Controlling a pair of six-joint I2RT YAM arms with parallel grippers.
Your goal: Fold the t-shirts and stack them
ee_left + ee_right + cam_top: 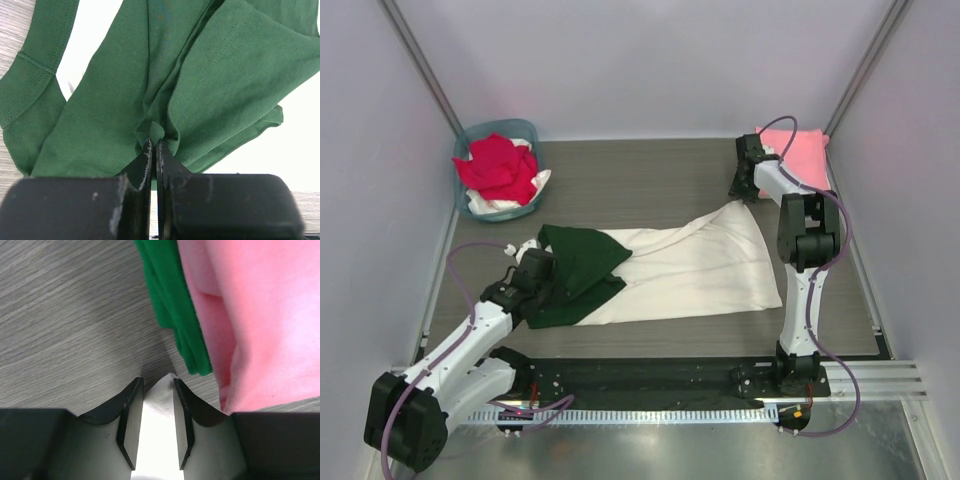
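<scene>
Desk: grey wood-grain desk [650, 170] between pale walls [650, 60], with both arms bolted at its near edge.
Left fingers: the left fingers [151, 150] are pressed together, and a small fold of dark green sleeve cloth is pinched between their tips.
Right fingers: the right fingers [741, 193] point down at the desk with a narrow gap between them. A peak of cream cloth fills that gap and touches both inner faces.
Cream shirt: the cream shirt [690, 270] lies stretched across the desk between the two sets of fingers. Its green sleeve end is at the left fingers and one cream corner is in the right fingers. Just beyond the left fingers the green cloth lies in loose folds over the cream body.
Pink shirt: the pink shirt [798, 150] sits just beyond the right fingers and to their right, folded and lying on the green shirt.
Green shirt: the green shirt [175, 305] shows only as a folded edge under the pink one, just ahead of the right fingertips. It is near the cream corner, but I cannot tell whether they touch.
Basket: the basket [520, 125] stands well beyond the left fingers in the far left corner. It holds a red shirt [498, 168] heaped on a white shirt [490, 205].
</scene>
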